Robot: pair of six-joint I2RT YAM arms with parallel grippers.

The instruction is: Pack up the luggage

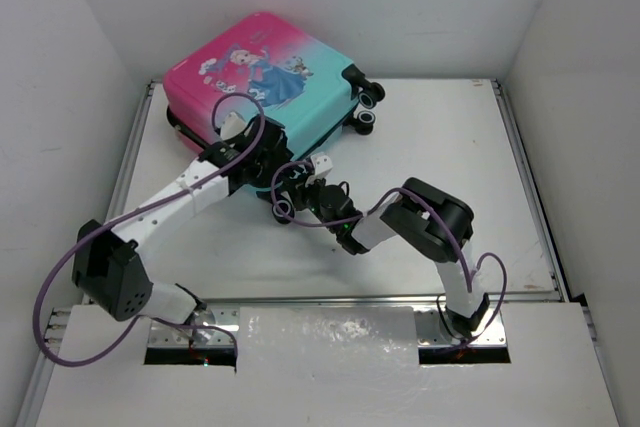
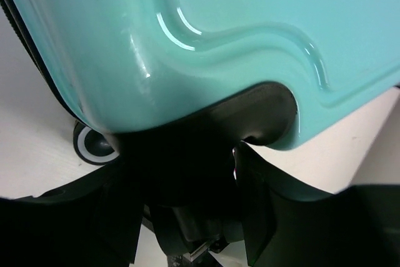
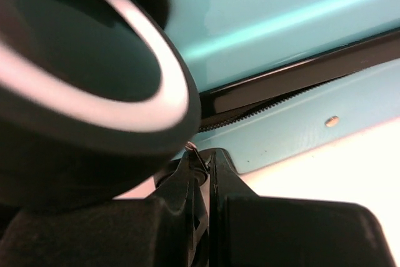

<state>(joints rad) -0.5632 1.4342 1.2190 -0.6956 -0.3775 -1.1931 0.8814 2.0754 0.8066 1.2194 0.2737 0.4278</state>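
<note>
Luggage (image 1: pixel 270 72) lies closed, worktop (image 1: pixel 450 147) stretching right of it. Left claw (image 2: pixel 181 167) straddles its teal corner's wheel mount (image 2: pixel 212 120), grip unclear. Right claw (image 3: pixel 201 157) pinched closed at its zipper edge, beside a wheel (image 3: pixel 81 73).

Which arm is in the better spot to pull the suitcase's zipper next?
Right, probably: the right gripper is shut beside the zipper of the luggage, seemingly pinching a small metal tab. The left gripper faces a black corner piece.

Bright, even light; glare on the luggage (image 2: pixel 250 23), wheel (image 3: pixel 81 60) blurred.
</note>
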